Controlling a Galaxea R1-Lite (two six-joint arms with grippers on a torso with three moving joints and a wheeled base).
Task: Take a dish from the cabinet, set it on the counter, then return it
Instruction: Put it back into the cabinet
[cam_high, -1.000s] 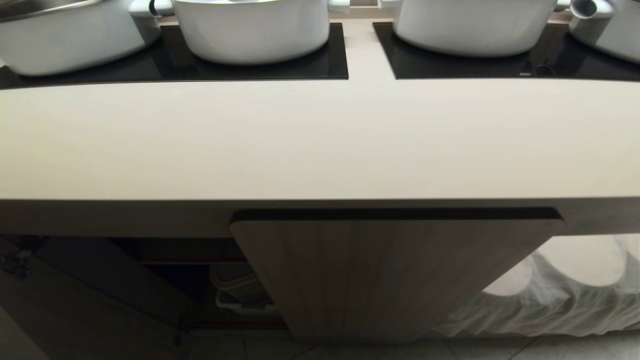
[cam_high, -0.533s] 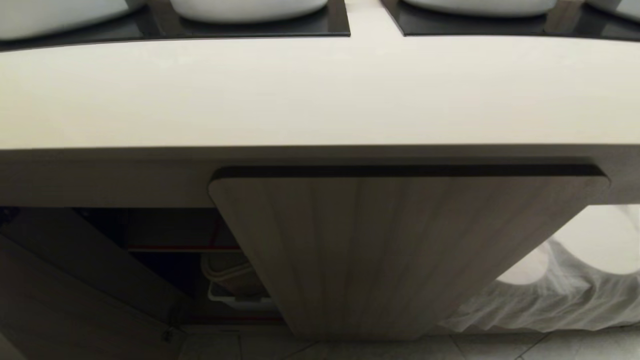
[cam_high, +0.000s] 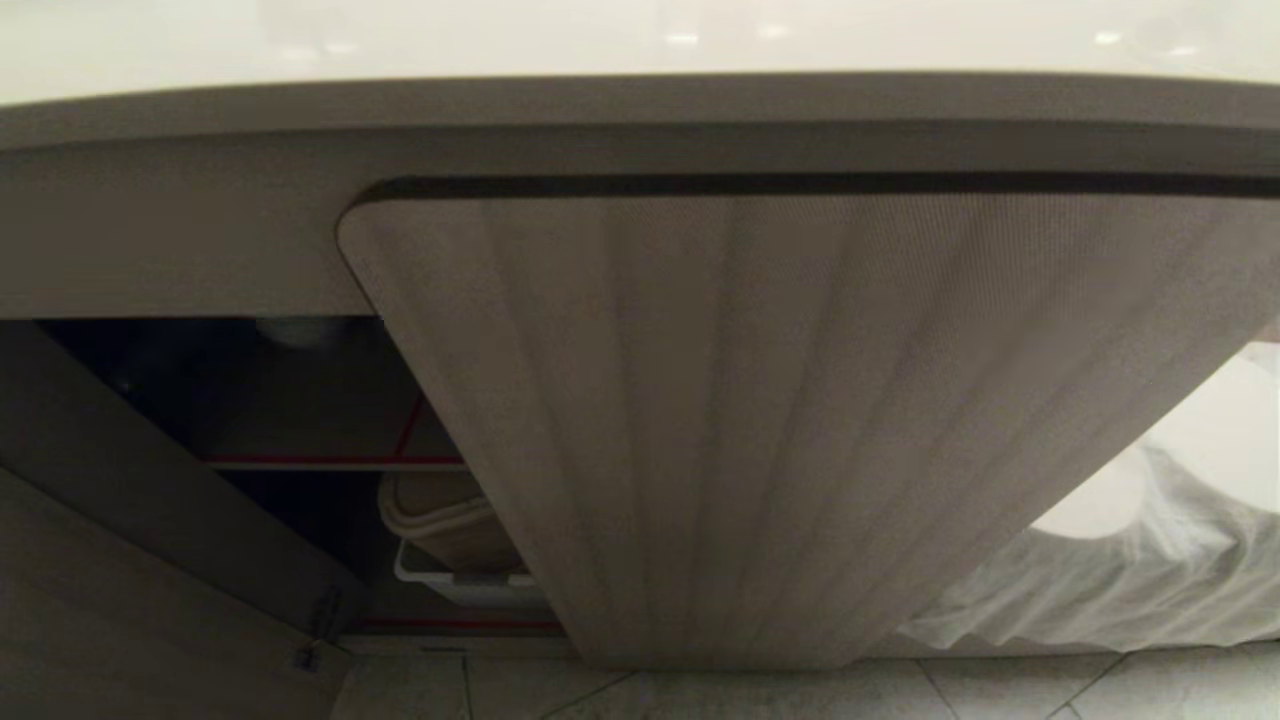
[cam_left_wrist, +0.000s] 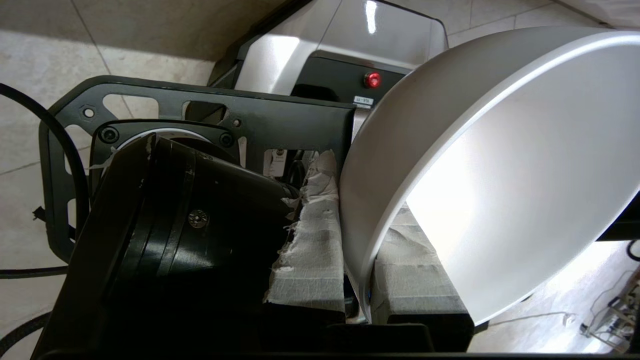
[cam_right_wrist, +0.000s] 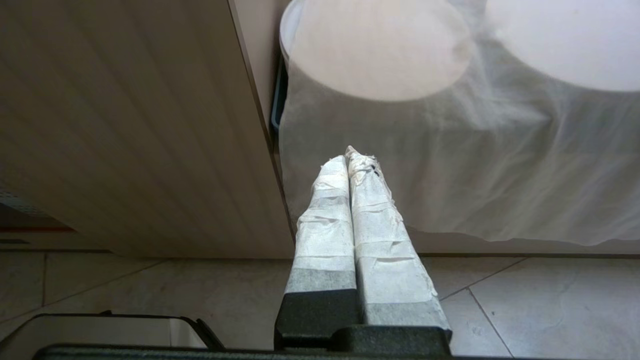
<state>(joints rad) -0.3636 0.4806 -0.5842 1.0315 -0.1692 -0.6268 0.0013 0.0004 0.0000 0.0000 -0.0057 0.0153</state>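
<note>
White dish (cam_left_wrist: 500, 165), seemingly empty

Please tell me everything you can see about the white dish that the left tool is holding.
The dish is a plain white round bowl, smooth and glossy like glazed ceramic, with a thin rim and no pattern. It looks empty; its foot is not visible. It is tipped on edge, its rim pinched between the tape-wrapped fingers of the left tool, which is shut on it. Nothing else touches it; tiled floor lies behind it.

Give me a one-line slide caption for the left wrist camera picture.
Left gripper clamps the rim of the dish between its taped fingers, above the tiled floor.
</note>
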